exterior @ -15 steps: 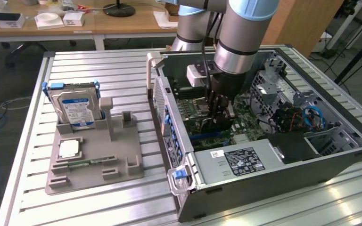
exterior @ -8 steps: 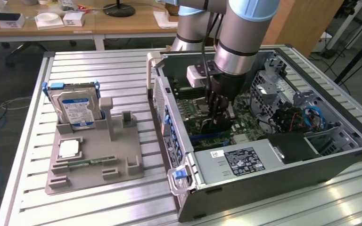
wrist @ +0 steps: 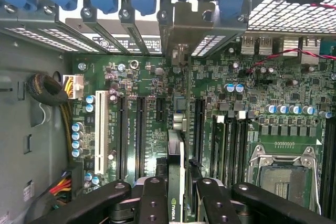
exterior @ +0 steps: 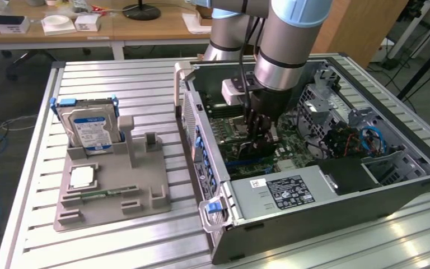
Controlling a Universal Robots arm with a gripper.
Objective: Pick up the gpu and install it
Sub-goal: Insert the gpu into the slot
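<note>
1. Your gripper (wrist: 176,195) is clenched on the gpu (wrist: 176,145), edge-on above the motherboard (wrist: 252,93) slots, inside the computer case (exterior: 364,207).
2. A tilted card can miss its slot (bracket catches first, I think).

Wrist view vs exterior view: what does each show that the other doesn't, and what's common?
Wrist only: the gpu edge-on between the fingers, its metal bracket up at the rear slot covers, the white expansion slot, the empty CPU socket.

Exterior only: the arm, the hard drive standing in the grey parts holder, the slatted table, the case's power supply label.

Both: the open computer case with its green motherboard, gripper down inside it.
</note>
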